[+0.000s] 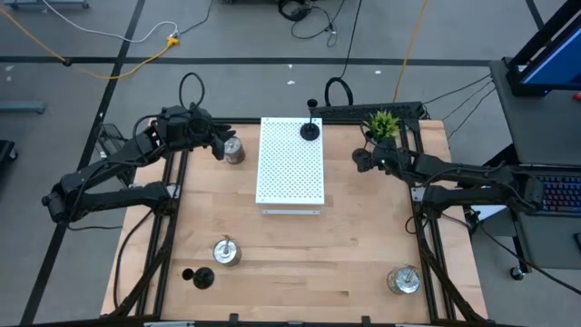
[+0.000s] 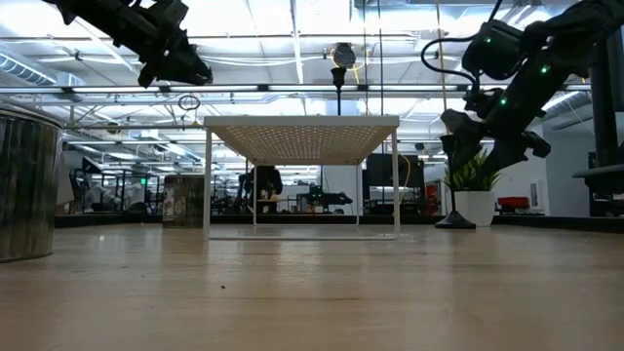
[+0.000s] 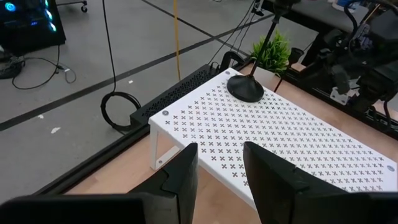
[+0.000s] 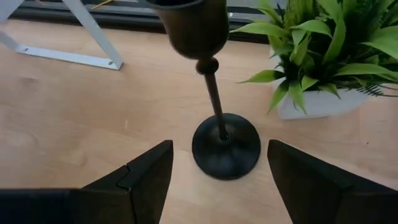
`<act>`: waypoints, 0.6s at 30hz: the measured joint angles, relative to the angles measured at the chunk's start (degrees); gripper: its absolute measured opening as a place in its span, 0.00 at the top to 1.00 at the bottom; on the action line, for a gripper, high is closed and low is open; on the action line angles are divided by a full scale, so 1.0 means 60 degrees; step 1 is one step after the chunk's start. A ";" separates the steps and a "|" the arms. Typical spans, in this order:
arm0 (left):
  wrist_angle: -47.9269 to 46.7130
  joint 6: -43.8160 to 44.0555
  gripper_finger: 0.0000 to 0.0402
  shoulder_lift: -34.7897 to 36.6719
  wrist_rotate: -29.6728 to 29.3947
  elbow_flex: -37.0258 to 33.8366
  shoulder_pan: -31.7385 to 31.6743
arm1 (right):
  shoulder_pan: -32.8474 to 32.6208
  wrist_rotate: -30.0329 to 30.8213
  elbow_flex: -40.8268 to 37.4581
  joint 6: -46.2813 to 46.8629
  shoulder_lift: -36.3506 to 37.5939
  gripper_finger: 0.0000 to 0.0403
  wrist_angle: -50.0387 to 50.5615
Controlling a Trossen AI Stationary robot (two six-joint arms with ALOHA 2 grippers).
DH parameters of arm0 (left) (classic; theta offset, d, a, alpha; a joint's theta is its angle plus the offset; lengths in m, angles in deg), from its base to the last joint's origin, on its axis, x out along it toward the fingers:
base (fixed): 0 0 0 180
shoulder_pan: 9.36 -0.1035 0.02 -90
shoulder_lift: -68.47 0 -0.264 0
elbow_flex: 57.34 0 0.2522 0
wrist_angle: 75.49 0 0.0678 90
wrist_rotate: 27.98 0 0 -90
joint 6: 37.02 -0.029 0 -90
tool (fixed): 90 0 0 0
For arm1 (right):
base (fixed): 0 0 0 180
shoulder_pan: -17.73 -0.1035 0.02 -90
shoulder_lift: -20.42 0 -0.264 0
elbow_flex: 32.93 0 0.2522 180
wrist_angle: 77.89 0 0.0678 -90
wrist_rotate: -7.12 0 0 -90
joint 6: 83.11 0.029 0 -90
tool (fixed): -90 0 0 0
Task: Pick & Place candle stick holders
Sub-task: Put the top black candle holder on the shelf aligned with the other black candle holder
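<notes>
A black candle stick holder stands upright on its round base on the wooden table, next to the potted plant. My right gripper is open, with one finger on each side of that base and not touching it. It also shows in the high view. A second black holder stands on the far end of the white perforated board. My left gripper is open and raised beside a silver holder, facing the board.
A silver holder and a black holder stand near the front left. Another silver holder stands at the front right. The plant stands at the far right, close to my right gripper. Bare wood lies in front of the board.
</notes>
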 joint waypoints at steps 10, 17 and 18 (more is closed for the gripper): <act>0.0000 -0.0015 0.67 0.0001 -0.0004 -0.0003 -0.0002 | 0.0000 0.0441 0.0000 0.0201 -0.0780 0.37 -0.0464; 0.0000 -0.0011 0.67 0.0000 -0.0004 0.0000 0.0001 | 0.0004 0.0538 0.0004 -0.0298 -0.1280 0.37 -0.1580; 0.0000 -0.0011 0.67 0.0000 -0.0004 0.0000 -0.0002 | 0.0004 0.0705 0.0004 -0.0295 -0.1345 0.37 -0.1597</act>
